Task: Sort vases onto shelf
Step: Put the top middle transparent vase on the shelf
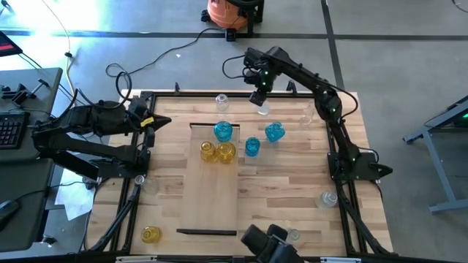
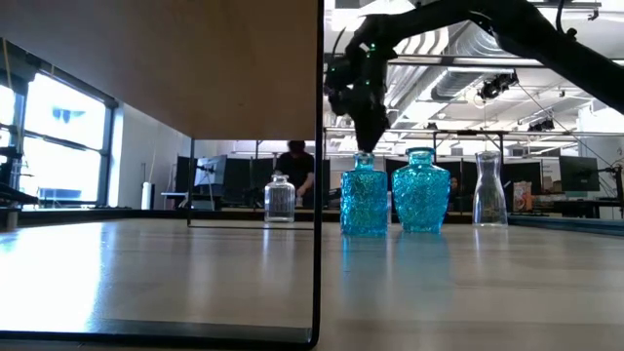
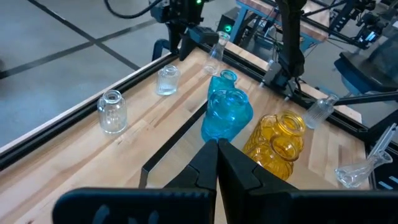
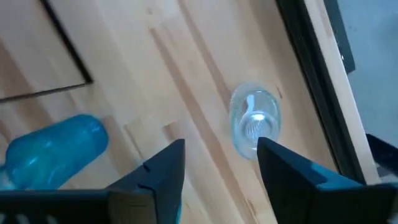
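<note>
Now | right gripper (image 4: pixel 221 158): fingers apart, over clear vase (image 4: pixel 254 124), seemingly not touching | left gripper (image 3: pixel 217 163): closed, empty

My high camera looks straight down on the whole desk (image 1: pixel 292 175) and both arms. My low one sits at desk-top level, looking across at the blue vases (image 2: pixel 395 203) and the room behind. The left wrist camera faces across the shelf (image 3: pixel 180 134) toward them too. The right wrist camera looks closely down on a clear vase (image 4: pixel 254 124).
</note>
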